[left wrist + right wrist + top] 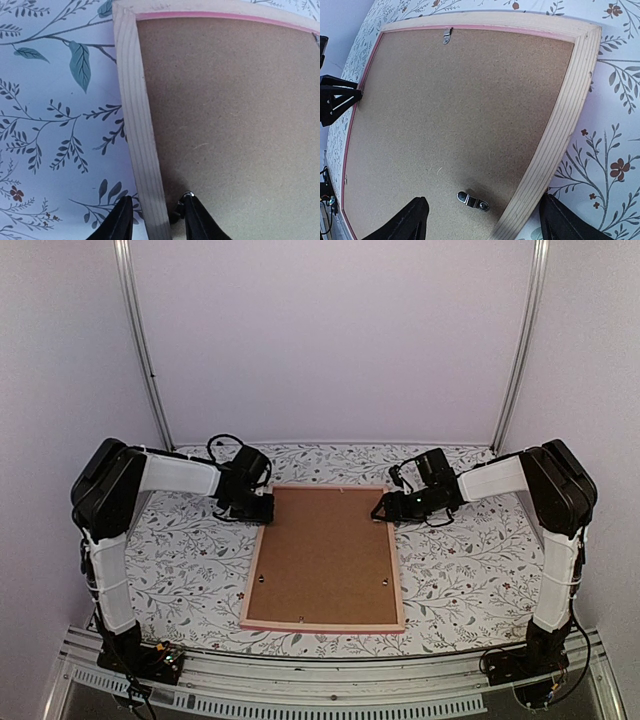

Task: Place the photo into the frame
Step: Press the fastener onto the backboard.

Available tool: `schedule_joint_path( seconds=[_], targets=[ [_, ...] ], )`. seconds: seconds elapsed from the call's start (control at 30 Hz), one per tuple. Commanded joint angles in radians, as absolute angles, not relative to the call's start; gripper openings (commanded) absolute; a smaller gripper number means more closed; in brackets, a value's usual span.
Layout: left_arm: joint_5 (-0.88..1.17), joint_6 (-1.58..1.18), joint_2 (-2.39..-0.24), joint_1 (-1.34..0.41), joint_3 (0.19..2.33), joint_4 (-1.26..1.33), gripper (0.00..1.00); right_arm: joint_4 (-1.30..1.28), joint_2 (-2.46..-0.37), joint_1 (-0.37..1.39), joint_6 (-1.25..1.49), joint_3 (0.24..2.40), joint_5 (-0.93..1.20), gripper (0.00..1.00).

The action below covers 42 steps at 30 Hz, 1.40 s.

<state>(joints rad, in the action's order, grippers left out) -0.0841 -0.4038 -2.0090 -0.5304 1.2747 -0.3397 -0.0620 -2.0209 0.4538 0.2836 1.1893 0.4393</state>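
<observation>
TABLETOP: The frame (322,626) lies face down at centre of a floral-print tablecloth (190,560). Its pale wood rear and thin pink inner lip face up, w/ a brown backing board (325,555) set inside it. The L gripper (262,508) sits low at the far-left corner. Its fingers (122,217) stand either side of the left rail, v. close to it. From the wrist view it can't be told whether they pinch the wood or merely flank it. The R gripper (385,510) is at the right rail near the far-right corner, jaws spread wide. One finger is over the board, the other over the cloth, both clear of the rail btwn them. Several small metal turn clips (472,201) show on the board, incl. one beside the R gripper's fingers, one by the far rail.
</observation>
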Motion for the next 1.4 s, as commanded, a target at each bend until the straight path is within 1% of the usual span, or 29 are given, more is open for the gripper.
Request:
schedule_joint_path(
  seconds=[0.0, 0.13, 0.27, 0.37, 0.53, 0.73, 0.9, 1.1, 1.37],
  targets=[
    [-0.147, -0.396, -2.031, -0.537, 1.237, -0.407, 0.39, -0.139, -2.085, 0.454, 0.279, 1.146, 0.442, 0.80],
    [-0.136, -0.411, -1.999, -0.522, 1.227, -0.364, 0.39, -0.140, -2.085, 0.454, 0.279, 1.146, 0.443, 0.80],
    [-0.017, -0.446, -1.979, -0.480, 1.207, -0.282, 0.38, -0.148, -2.085, 0.454, 0.279, 1.146, 0.441, 0.79],
    [0.059, -0.477, -1.968, -0.451, 1.188, -0.222, 0.41, -0.150, -2.082, 0.454, 0.281, 1.140, 0.437, 0.79],
    [0.028, -0.471, -1.983, -0.440, 1.210, -0.236, 0.45, -0.149, -2.080, 0.454, 0.283, 1.133, 0.436, 0.79],
    [0.003, -0.473, -1.998, -0.434, 1.224, -0.235, 0.42, -0.151, -2.082, 0.455, 0.287, 1.132, 0.437, 0.79],
    [0.084, -0.507, -2.001, -0.420, 1.205, -0.180, 0.42, -0.149, -2.083, 0.455, 0.286, 1.124, 0.436, 0.79],
    [0.081, -0.518, -1.998, -0.414, 1.197, -0.174, 0.42, -0.141, -2.083, 0.455, 0.288, 1.110, 0.437, 0.79],
    [0.030, -0.460, -2.029, -0.427, 1.243, -0.258, 0.41, -0.135, -2.091, 0.454, 0.288, 1.110, 0.443, 0.79]
  ],
)
